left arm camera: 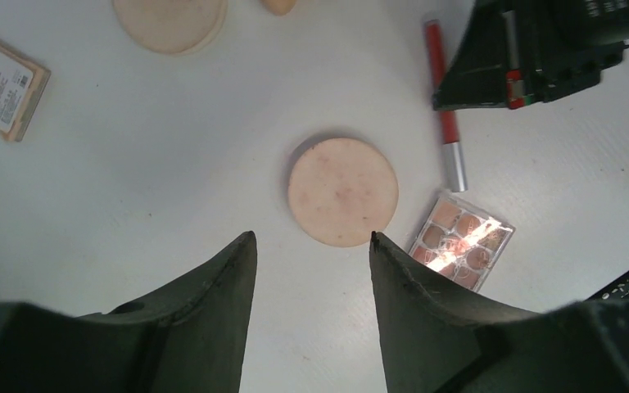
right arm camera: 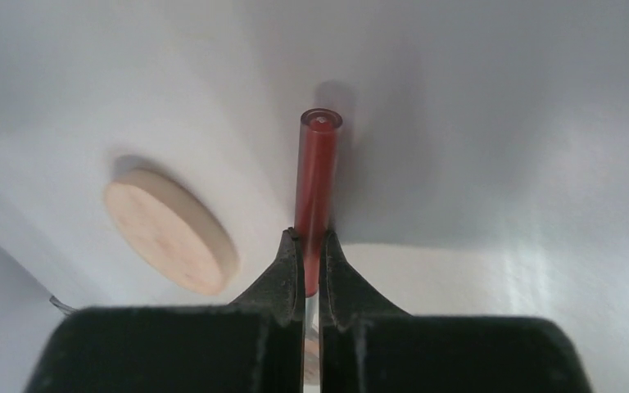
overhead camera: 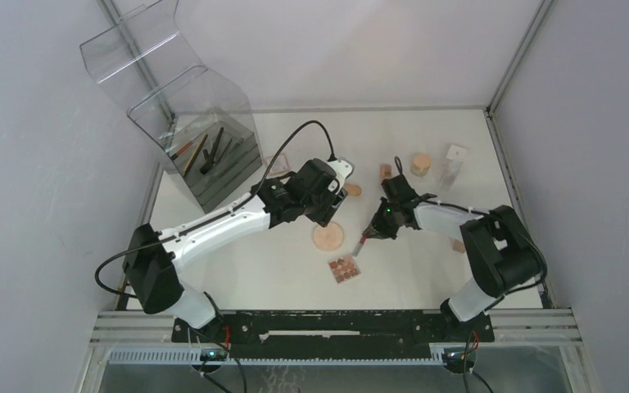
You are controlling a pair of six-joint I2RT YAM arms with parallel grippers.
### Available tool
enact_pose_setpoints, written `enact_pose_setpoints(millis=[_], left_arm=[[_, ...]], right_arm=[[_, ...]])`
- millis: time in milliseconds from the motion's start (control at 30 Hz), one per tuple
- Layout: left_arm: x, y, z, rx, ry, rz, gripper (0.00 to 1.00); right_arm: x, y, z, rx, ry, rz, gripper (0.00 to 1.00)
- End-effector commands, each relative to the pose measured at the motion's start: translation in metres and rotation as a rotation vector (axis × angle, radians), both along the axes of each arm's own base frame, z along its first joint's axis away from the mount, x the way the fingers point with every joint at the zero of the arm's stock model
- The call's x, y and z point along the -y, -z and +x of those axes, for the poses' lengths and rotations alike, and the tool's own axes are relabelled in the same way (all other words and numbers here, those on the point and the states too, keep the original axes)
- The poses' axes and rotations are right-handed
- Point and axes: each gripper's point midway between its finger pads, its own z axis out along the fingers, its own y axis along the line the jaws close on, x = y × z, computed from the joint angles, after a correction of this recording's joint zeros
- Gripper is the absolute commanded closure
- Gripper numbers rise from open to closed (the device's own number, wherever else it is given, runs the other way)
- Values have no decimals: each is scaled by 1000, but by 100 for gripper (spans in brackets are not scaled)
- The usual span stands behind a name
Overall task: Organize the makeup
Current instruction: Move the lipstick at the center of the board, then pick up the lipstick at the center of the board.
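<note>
At mid-counter the right hand (right arm camera: pixel 311 246) pinches the red pencil (right arm camera: pixel 318 172), whose long axis points straight out from it. The left hand (left arm camera: pixel 312 235) hangs spread over a powder disc (left arm camera: pixel 342 190), nearer the far-left organizer (overhead camera: pixel 205 151).

A: Wide bare table (left arm camera: pixel 131 164) left of the powder disc (left arm camera: pixel 342 190), an easy lane there!
B: Right side's tight: palette (left arm camera: pixel 461 241) just beside it, red pencil (left arm camera: pixel 444 98) and right gripper (right arm camera: pixel 311 246) crowding in.

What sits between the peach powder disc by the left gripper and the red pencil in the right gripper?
Nothing: the left wrist view shows only bare table between the powder disc and the red pencil. The palette lies off that line.
</note>
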Motion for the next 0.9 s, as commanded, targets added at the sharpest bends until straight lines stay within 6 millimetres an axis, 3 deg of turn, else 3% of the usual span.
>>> enact_pose_setpoints(millis=[0,100,233,367,500,600,733,867], left_arm=[[-6,-8,-1,16,-53,-43,42],[-3,-3,-3,-7,-59,-55,37],[12,6,-6,-50,-54,-101,35],[30,15,-5,-73,-62,-117,35],[51,24,-6,-103,-67,-132,34],[67,40,-3,-126,-71,-124,35],[79,62,8,-127,-99,-75,35],[90,81,14,-148,-116,-62,38]], right_arm=[[-23,5,24,41,-67,18,97],[-27,3,25,51,-88,27,77],[-22,-31,30,162,-108,26,40],[9,-82,41,322,-66,-18,36],[69,-130,47,499,74,-80,36],[120,-156,46,578,198,-127,36],[152,-166,36,599,262,-166,36],[156,-157,29,559,267,-174,36]])
